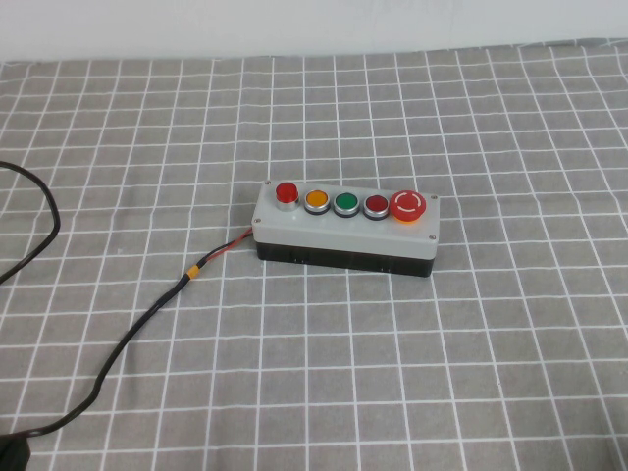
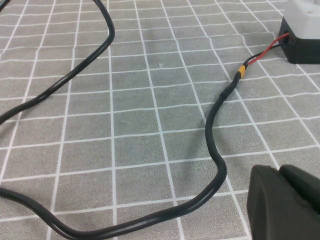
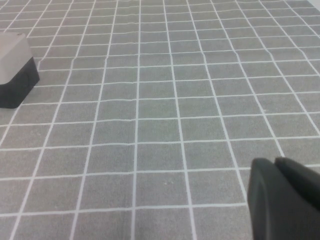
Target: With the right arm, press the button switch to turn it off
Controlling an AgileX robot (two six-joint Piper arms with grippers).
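The grey five-button box (image 1: pixel 345 228) lies mid-table in the high view. The button switch (image 1: pixel 286 192), a raised bright red dome with a silver collar, is at the left end of its row. Both arms just show in the bottom corners of the high view. My right gripper (image 3: pixel 275 161) is shut and empty, low over bare cloth, far from the box, whose corner (image 3: pixel 15 70) shows in the right wrist view. My left gripper (image 2: pixel 281 169) is shut and empty, beside the black cable (image 2: pixel 220 165); the box's end (image 2: pixel 305 30) lies far ahead of it.
Orange (image 1: pixel 316 200), green (image 1: pixel 345 203) and flat dark-red (image 1: pixel 375 205) buttons and a large red mushroom stop button (image 1: pixel 408 205) fill the row. The black cable (image 1: pixel 128 339) runs from the box's left end across the left of the grey checked cloth (image 1: pixel 491 343).
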